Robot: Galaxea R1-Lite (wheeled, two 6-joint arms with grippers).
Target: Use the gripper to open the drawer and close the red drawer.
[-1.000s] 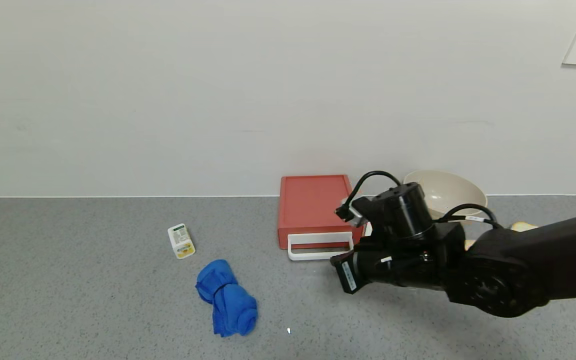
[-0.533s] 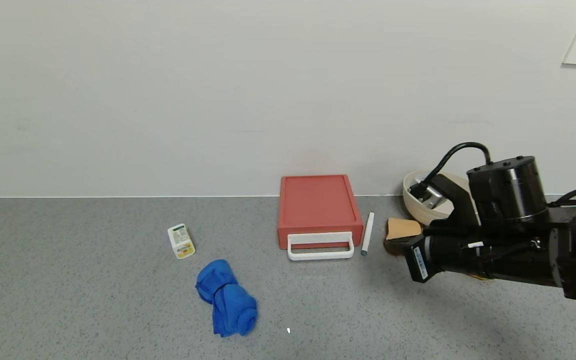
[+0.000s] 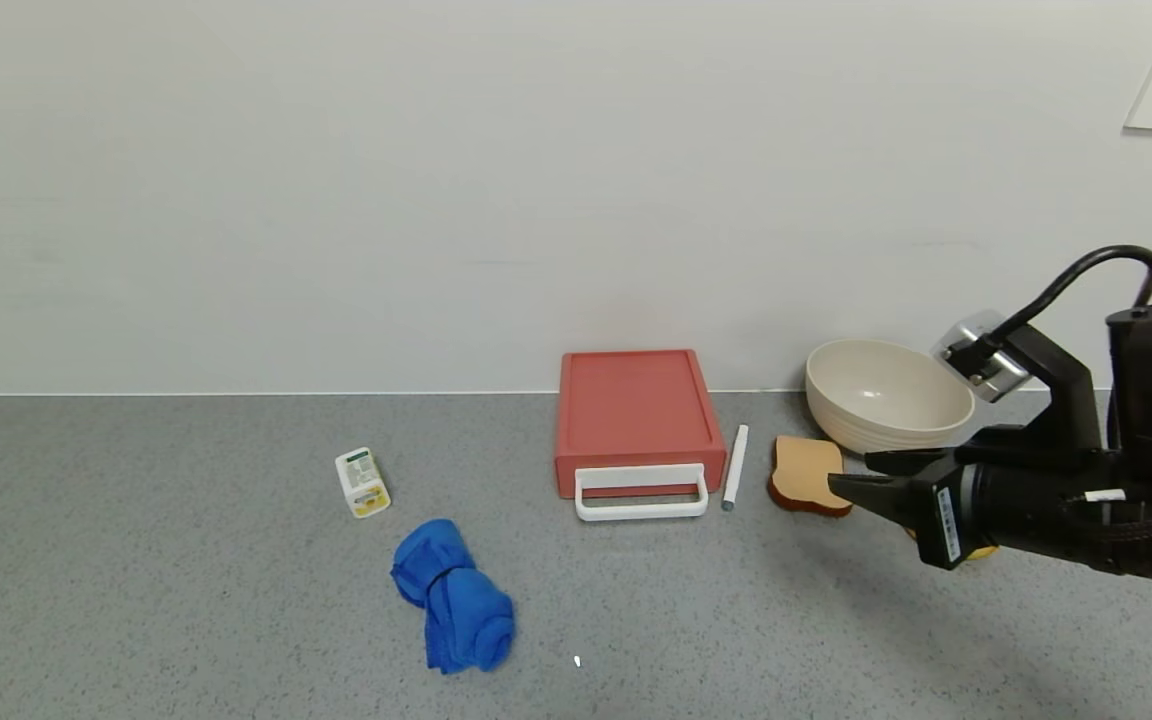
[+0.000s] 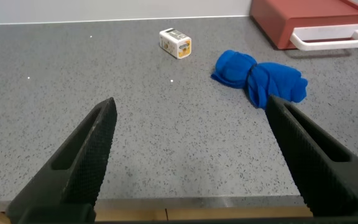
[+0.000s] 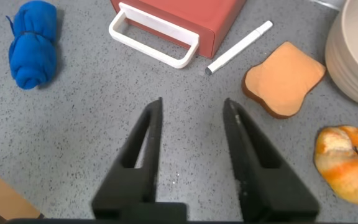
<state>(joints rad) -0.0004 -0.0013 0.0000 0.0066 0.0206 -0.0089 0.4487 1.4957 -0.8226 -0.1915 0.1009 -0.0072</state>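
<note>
The red drawer [image 3: 635,419] sits on the grey tabletop [image 3: 186,600] with its back against the wall, tray pushed in flush, and its white loop handle [image 3: 641,492] sticking out toward me. In my right wrist view the drawer [image 5: 179,15] lies past my fingertips, its handle [image 5: 154,44] untouched.

Just to the right of the drawer lies a thin white pen [image 3: 735,467], lined up with the drawer's side. Further right lies a slice of toast [image 3: 809,475], and behind it a beige bowl [image 3: 886,395] stands near the wall. A bread roll [image 5: 348,162] shows in my right wrist view, near the toast [image 5: 283,78] and the bowl's rim [image 5: 353,56].

My right end effector [image 3: 861,478] hovers above the tabletop, well to the right of the drawer, pointing left, with its tips high up and short of the toast. Its fingers [image 5: 143,146] are spread apart and hold nothing.

To the left of the drawer a small white and yellow box [image 3: 362,482] lies on the tabletop, and nearer to me a rolled blue cloth [image 3: 451,596] lies between the box and the drawer.

My left end effector [image 4: 191,155] is held well above tabletop height, just short of the table's near edge, its fingers [image 4: 82,158] wide apart and empty.
</note>
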